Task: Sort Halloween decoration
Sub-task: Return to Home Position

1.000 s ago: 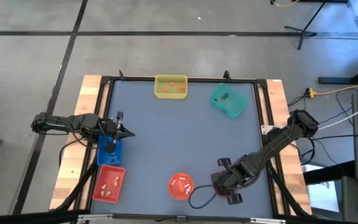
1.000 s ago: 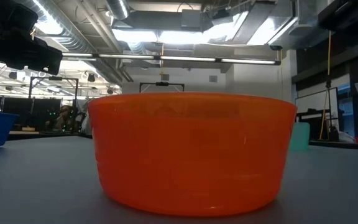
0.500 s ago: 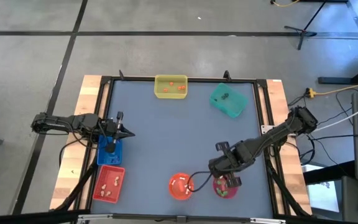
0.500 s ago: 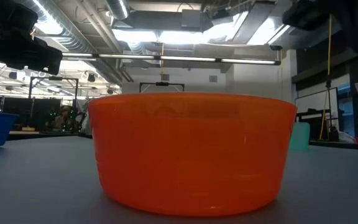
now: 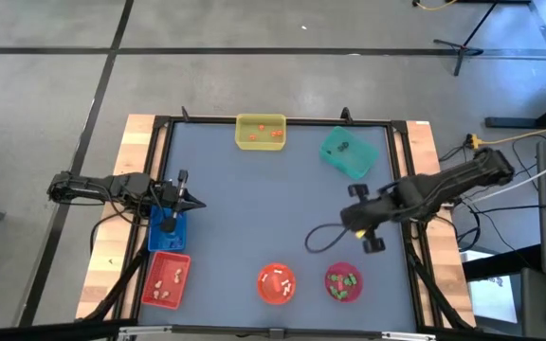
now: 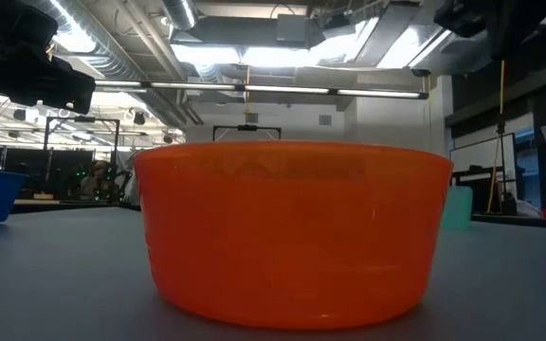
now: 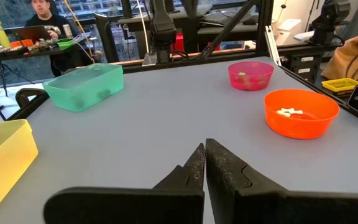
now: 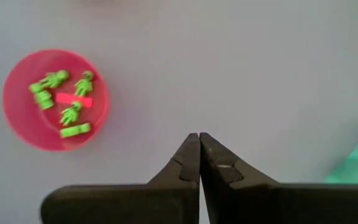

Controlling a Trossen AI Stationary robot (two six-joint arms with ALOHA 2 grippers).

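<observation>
Right claw (image 8: 199, 135) hangs above the bare desk (image 5: 254, 208), pointing straight down, its two fingers pressed together with nothing between them. The pink bowl (image 8: 23, 127) lies off to one side of the claw, towards the front edge of the desk and clear of the fingertips. It holds the green skeletons (image 8: 71, 114) in a loose cluster with no shared long axis. The orange bowl (image 5: 263, 294) with its white bones (image 5: 279, 278) stands just beyond the pink one, farther from the claw. On the claw's opposite side, near but apart, is the teal tray (image 5: 358, 166) with a dark trinket (image 5: 343, 146), and past it the yellow tray (image 5: 243, 142) with orange trinkets (image 5: 275, 134). No loose piece shows on the open desk, so no grasp appears to remain. The move to a rest pose should therefore carry the claw up and back towards its own base, away from both bowls. The left claw (image 7: 204, 144), also closed and empty, waits well apart across the desk over the blue tray (image 5: 167, 234), with the red tray (image 5: 183, 270) and its beige trinkets (image 5: 159, 282) beside it.
</observation>
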